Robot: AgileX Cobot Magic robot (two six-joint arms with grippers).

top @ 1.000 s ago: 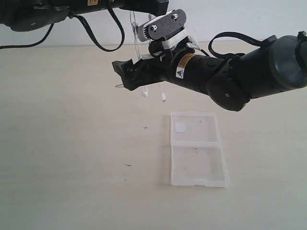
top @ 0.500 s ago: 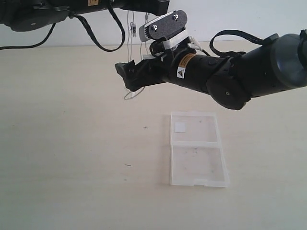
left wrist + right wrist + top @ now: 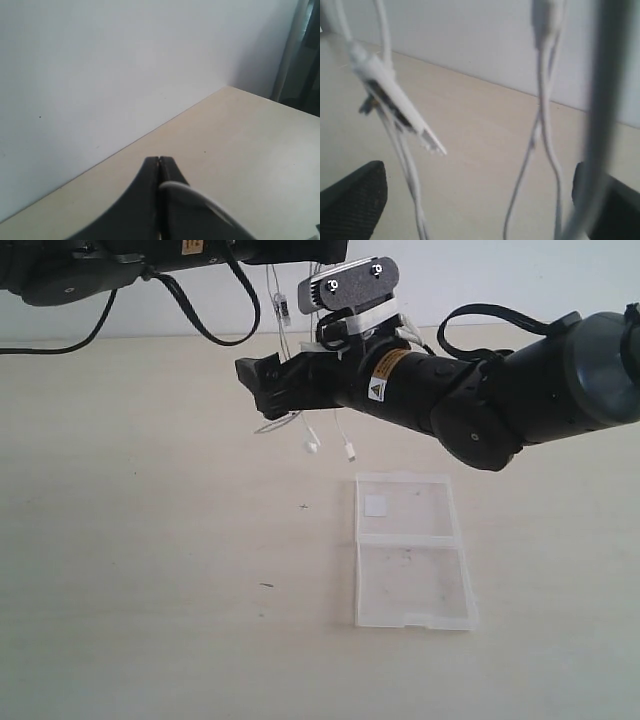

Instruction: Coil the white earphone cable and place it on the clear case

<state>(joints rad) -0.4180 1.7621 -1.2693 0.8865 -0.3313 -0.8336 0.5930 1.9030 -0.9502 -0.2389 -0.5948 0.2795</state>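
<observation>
- The pale beige table (image 3: 130,570) fills the exterior view, with two small dark specks left of centre; a plain white wall (image 3: 500,280) runs along the top of the frame.
- The left arm (image 3: 90,270) lies across the upper left; in its wrist view the left gripper (image 3: 159,161) has its jaws pressed together, with a white strand coming out from between them.
- The white earphone cable (image 3: 313,445) hangs in the air at upper centre, its two earbuds dangling clear of the table.
- The right gripper (image 3: 262,390) stands wide apart, gripping nothing, with strands hanging between its fingers.
- The clear case (image 3: 410,580) lies opened flat at lower right of centre, below the earbuds and apart from them, with a white sticker (image 3: 376,505) in its upper half.
</observation>
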